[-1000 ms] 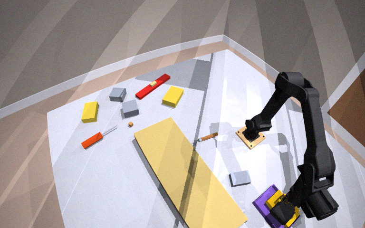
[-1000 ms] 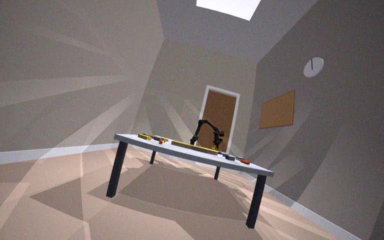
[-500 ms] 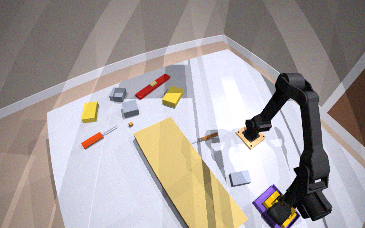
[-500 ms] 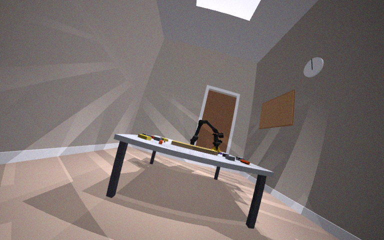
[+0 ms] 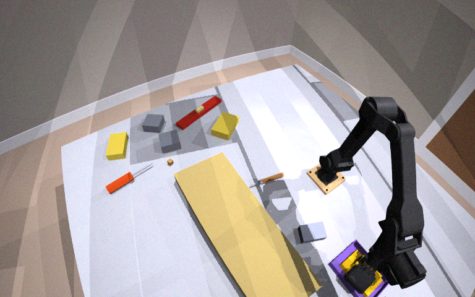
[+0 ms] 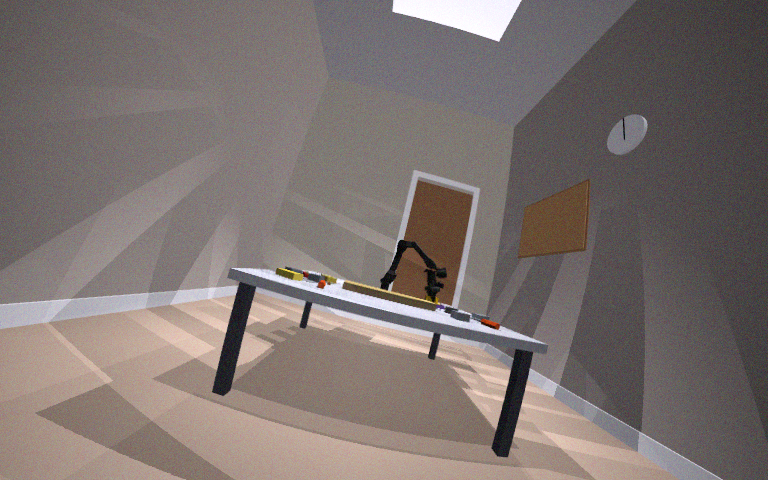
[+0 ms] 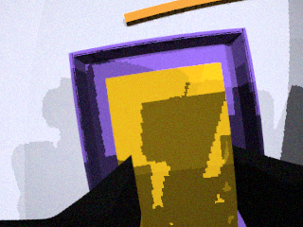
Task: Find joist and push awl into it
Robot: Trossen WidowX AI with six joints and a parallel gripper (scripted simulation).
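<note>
My gripper [image 5: 360,276] [image 7: 176,154] is shut on the yellow stud finder [image 5: 351,263] [image 7: 184,127]. It holds the stud finder low over the purple tray [image 5: 351,247] [image 7: 158,47] at the table's near right corner, inside the tray's rim. I cannot tell whether the stud finder touches the tray floor. The long yellow floor panel [image 5: 238,224] [image 6: 390,294] lies flat across the middle of the table. The awl [image 5: 269,179], with a wooden handle and a thin metal tip, lies on the table between the panel and the arm's base.
A grey block [image 5: 312,231] lies between the tray and the awl. At the far left are an orange screwdriver [image 5: 120,182], two yellow blocks [image 5: 117,145] [image 5: 224,125], a red level [image 5: 198,112], grey blocks and a small wooden cube [image 5: 170,161]. A thin orange rod [image 7: 208,3] lies beyond the tray.
</note>
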